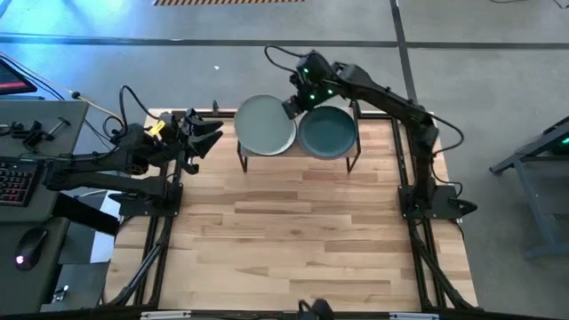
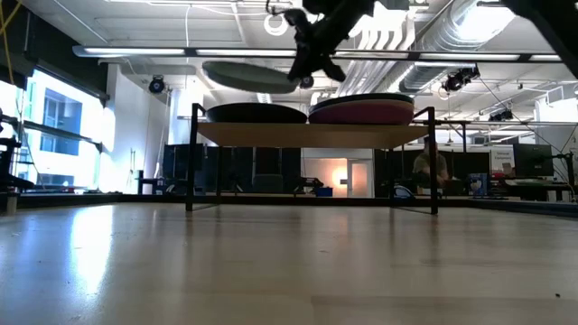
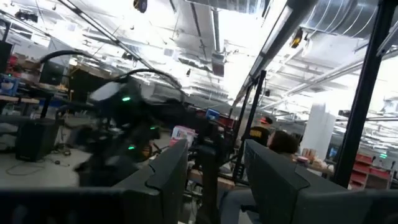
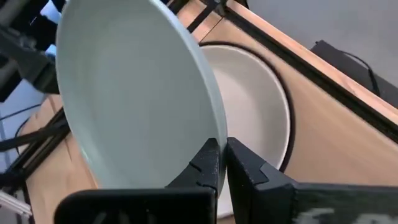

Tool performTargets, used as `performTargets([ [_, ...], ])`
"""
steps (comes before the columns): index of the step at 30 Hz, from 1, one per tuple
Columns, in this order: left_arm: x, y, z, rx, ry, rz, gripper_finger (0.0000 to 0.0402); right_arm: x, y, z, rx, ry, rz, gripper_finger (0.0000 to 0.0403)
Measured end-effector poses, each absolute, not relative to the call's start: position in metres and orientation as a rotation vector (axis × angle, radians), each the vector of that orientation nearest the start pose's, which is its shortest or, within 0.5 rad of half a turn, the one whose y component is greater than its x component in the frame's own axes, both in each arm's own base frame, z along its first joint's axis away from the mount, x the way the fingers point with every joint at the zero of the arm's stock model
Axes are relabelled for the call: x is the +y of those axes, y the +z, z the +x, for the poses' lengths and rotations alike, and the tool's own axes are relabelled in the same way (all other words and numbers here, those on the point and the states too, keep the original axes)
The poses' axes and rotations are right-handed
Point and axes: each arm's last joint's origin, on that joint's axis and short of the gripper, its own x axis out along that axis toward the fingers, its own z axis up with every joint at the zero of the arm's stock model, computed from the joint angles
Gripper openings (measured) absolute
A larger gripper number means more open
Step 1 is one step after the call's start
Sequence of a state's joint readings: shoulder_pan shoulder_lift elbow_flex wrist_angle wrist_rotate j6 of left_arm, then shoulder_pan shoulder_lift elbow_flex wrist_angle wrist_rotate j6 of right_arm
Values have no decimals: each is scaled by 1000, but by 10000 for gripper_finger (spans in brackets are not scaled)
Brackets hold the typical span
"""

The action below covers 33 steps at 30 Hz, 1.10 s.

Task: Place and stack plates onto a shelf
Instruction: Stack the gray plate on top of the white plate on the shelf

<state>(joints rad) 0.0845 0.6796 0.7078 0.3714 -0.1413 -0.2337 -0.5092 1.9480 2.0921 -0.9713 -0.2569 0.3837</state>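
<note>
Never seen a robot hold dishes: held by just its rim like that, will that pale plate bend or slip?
Probably stiff: the pale plate keeps its round shape, pinched at one edge by the right gripper. Its matte surface likely aids grip, though hanging tilted from one edge, it might pivot.

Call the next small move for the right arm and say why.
Probably lower straight down. The right end effector grips the pale blue-green plate by its rim, held in the air above the cream-white plate on the shelf's left stack, roughly centred in the high view. Release once it seats. The left end effector waits at the table's left edge.
</note>
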Motion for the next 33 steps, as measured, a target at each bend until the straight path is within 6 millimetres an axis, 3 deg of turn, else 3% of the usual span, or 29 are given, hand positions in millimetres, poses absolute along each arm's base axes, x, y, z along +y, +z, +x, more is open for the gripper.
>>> performTargets([
  [4,16,374,146,-425,175,-241,147,-217,358,374,766,-384,723,0],
  [9,16,374,146,-426,174,-241,147,-229,341,373,849,-401,751,0],
  [23,16,374,146,-426,175,-240,147,-237,341,370,832,-415,710,5],
  [27,16,374,146,-426,175,-240,147,-238,342,372,813,-395,700,38],
  [33,16,374,146,-425,174,-240,147,-238,342,372,823,-382,653,127],
])
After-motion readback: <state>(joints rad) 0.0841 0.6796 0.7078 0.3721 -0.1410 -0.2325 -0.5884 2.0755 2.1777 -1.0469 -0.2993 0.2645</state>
